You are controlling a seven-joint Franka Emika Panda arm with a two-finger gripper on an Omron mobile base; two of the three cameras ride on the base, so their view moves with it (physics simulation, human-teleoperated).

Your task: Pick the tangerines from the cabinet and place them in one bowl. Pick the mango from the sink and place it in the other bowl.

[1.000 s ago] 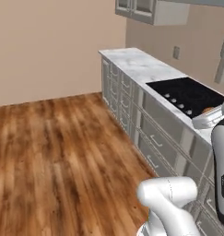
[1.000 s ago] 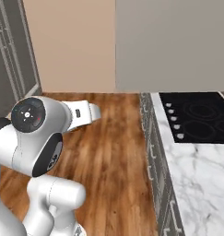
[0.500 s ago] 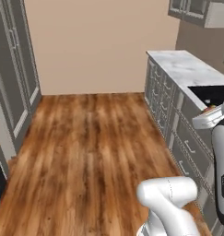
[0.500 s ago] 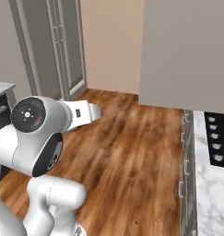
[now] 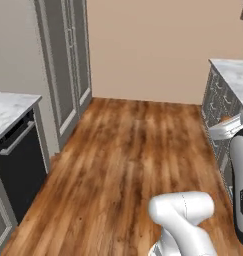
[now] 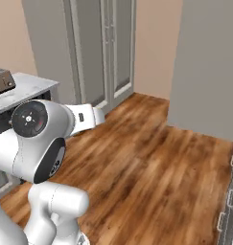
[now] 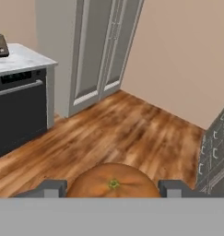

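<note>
In the hand view a bright orange tangerine (image 7: 113, 182) sits between my two dark fingertips, with my gripper (image 7: 112, 188) shut on it. The left base view shows a sliver of the same tangerine (image 5: 226, 119) at the white hand on the far right, at about counter height over the wooden floor. The cabinet, the bowls, the mango and the sink are out of view.
Tall grey pantry doors (image 5: 68, 70) stand ahead on the left. Beside them is a black dishwasher (image 5: 18, 160) under a marble counter (image 5: 8, 107) with a toaster (image 6: 3, 81). Grey drawer fronts (image 5: 218, 105) line the right. Wooden floor (image 5: 128, 150) lies between.
The whole picture has swung as the base turned: the stove slid out of view, the pantry doors and dishwasher came in. The tangerine stays in the grip.
</note>
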